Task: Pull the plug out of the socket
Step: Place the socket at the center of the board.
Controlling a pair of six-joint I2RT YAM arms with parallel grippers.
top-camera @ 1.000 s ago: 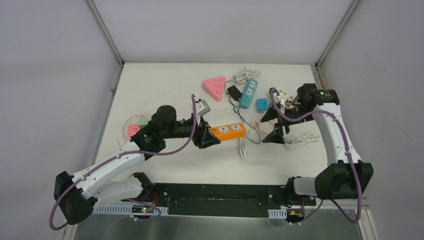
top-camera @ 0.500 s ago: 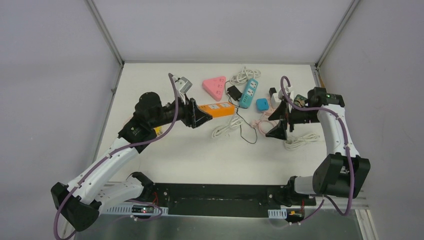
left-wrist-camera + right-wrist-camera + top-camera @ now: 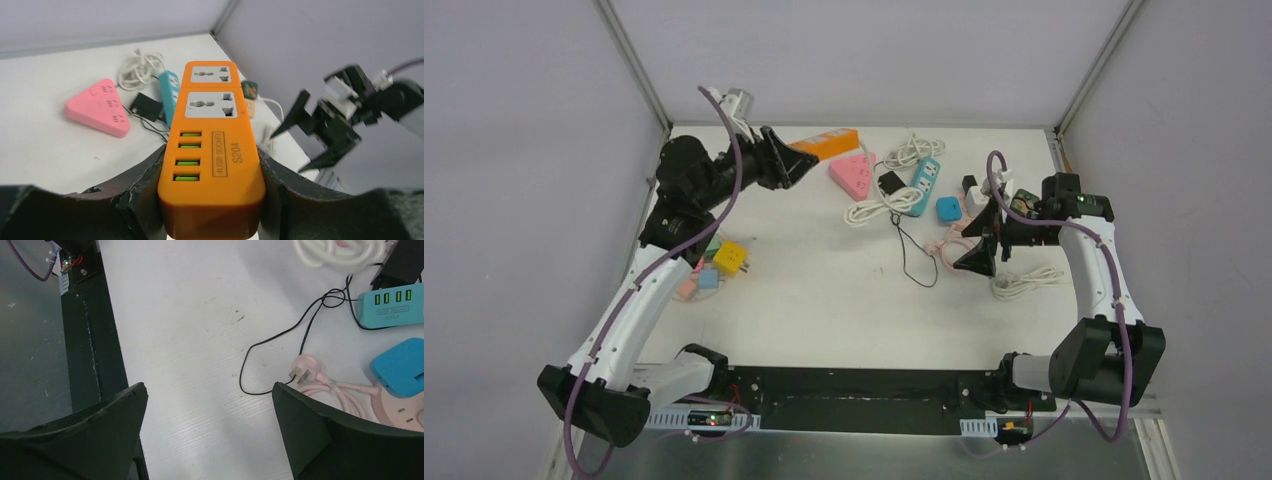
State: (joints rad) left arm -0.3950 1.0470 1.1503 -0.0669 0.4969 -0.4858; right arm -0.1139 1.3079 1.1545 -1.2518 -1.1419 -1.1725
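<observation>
The left gripper [image 3: 799, 160] was clamped narrow on the near end of the orange power strip [image 3: 212, 150], holding it off the surface [image 3: 824, 290] near the far edge, left of the middle. In the left wrist view both wall sockets and the four small ports on its face stood empty. By that, the pull itself looked done, and the step in hand looked like carrying the strip clear.

The right gripper [image 3: 980, 238] hung spread wide and holding nothing, over the right side of the surface. Below it a pink plug [image 3: 302, 364] lay loose on the surface, touching no socket, with a thin black cable [image 3: 280, 340] looping just beside it.

The next move probably called for setting the strip down on a bare patch, away from the pink triangular strip [image 3: 852, 174] and the other white cords [image 3: 871, 208], then letting the jaws go.

Whether the pink plug was the one meant could not be told. The strip's far end was in sight, with a white cord hanging from it. The left arm covered part of the small adapters at the left edge.
</observation>
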